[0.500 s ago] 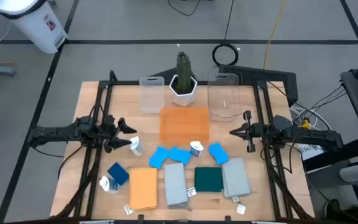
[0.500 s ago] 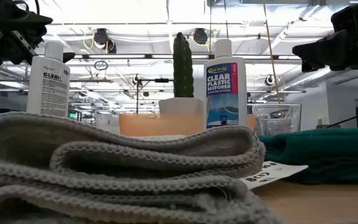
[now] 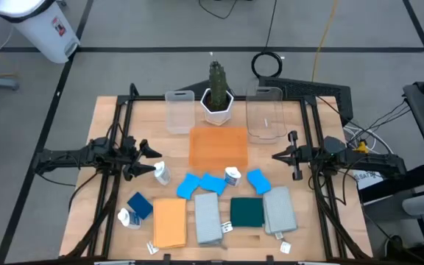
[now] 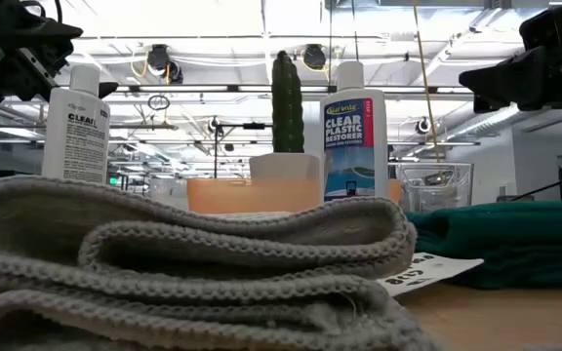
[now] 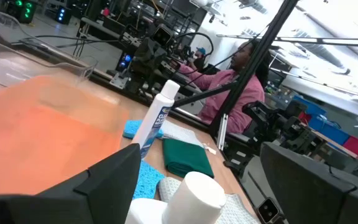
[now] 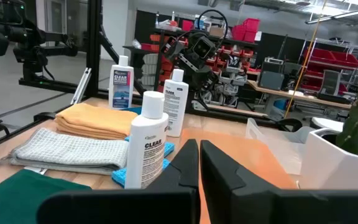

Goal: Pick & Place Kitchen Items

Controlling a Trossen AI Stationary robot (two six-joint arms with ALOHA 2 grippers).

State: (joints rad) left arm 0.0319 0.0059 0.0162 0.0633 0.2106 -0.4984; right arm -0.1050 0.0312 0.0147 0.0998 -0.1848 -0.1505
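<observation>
While left end effector (image 3: 155, 160) gapes round white bottle (image 3: 160, 174), right end effector (image 3: 277, 155) pinched empty.

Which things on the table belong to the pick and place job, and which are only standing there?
Job things: blue sponges, white bottles, orange cloth, grey cloths, dark green cloth.

Not for the job: cactus in its white pot, clear bins, orange tray.
</observation>
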